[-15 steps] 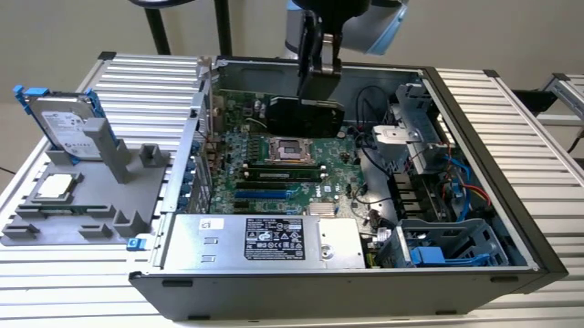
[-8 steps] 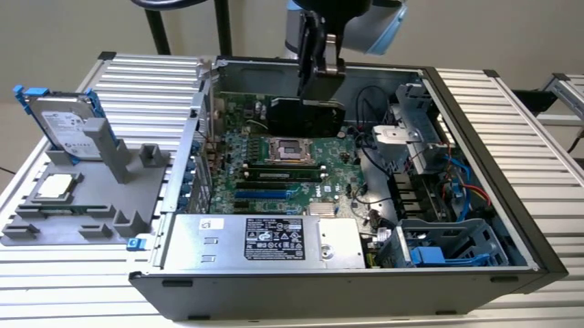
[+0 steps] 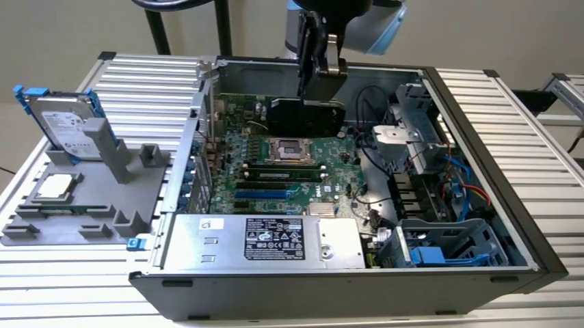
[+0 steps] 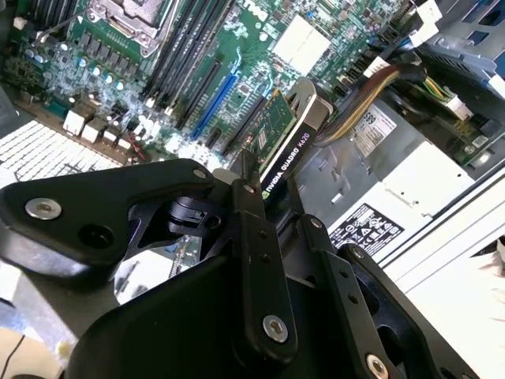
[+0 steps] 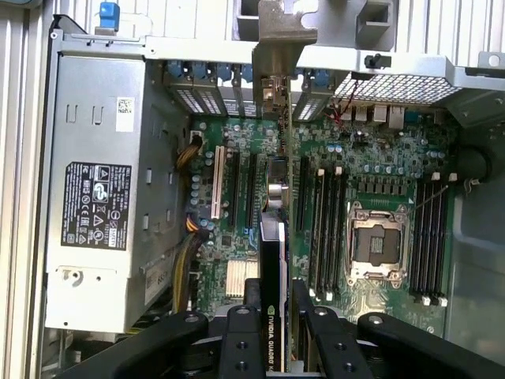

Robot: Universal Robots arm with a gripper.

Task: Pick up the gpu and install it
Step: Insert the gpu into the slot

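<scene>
One high outside camera, two close ones riding the arm.

The exterior view looks down at a slant from well back, taking in the whole open computer case (image 3: 319,294) on the slatted tabletop (image 3: 511,102). The first wrist view faces straight down onto the motherboard (image 5: 379,166) past the end effector (image 5: 274,316); the second wrist view looks across it obliquely, nearer. All three share motherboard, power supply (image 3: 264,239) and gpu (image 3: 306,116).

Print I can make out from my station, nothing transcribed:
- gpu (image 4: 278,130): white lettering along its black edge, seen in the second wrist view.
- Power supply (image 3: 202,251): black-and-white label (image 3: 278,239) with rows of small symbols, too fine for me to read. In the first wrist view, a small barcode sticker (image 5: 126,114) is also on its casing.
- Hard drive (image 3: 65,126): pale label, illegible.
</scene>
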